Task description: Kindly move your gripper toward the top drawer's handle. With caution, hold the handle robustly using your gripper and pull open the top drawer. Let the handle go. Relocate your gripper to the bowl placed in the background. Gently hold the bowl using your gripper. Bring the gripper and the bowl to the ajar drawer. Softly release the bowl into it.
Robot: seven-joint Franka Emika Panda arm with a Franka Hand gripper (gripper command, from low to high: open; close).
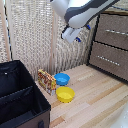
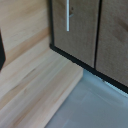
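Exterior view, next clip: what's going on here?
A white arm hangs in the air with its tool near the dresser, apparently heading for the top drawer. It holds nothing, and it is open. The drawers look closed; the wrist view shows a silver handle on a shut front. The blue bowl sits on the table beside a yellow bowl.

Evenly and brightly lit, without harsh glare; soft shadows under the bowls (image 1: 63,86); low-resolution and pixelated throughout; wrist view blurred, smeared most toward its edges.
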